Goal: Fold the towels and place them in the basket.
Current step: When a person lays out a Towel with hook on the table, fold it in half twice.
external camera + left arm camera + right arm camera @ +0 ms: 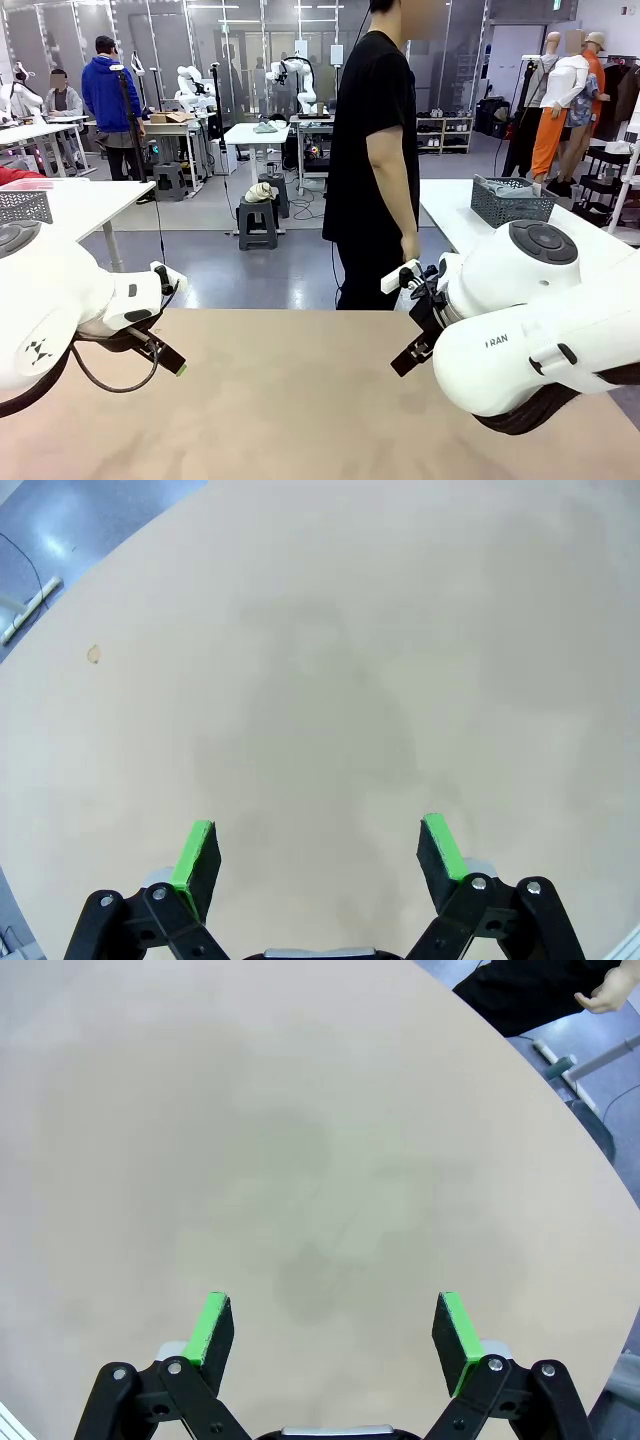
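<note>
Greyish towel cloth shows in the right-hand basket. A dark grey mesh basket (512, 200) stands on a white side table (450, 215) at the right, beyond my table. Low over the tan tabletop (300, 400), my left gripper (318, 845) is open, and nothing lies between its green pads (195, 852). At the left of the front view the left gripper (168, 358) points down toward the table. My right gripper (335, 1325) is open as well over bare tabletop, and the right gripper (410, 355) sits at the right of the front view.
A person in black (375, 160) stands at the far edge, one hand (410, 246) hanging down; that hand (600, 998) also appears past the table's rim. A paler mesh basket (25, 206) sits on a white table at left. A beige cloth lump (262, 192) rests on a stool.
</note>
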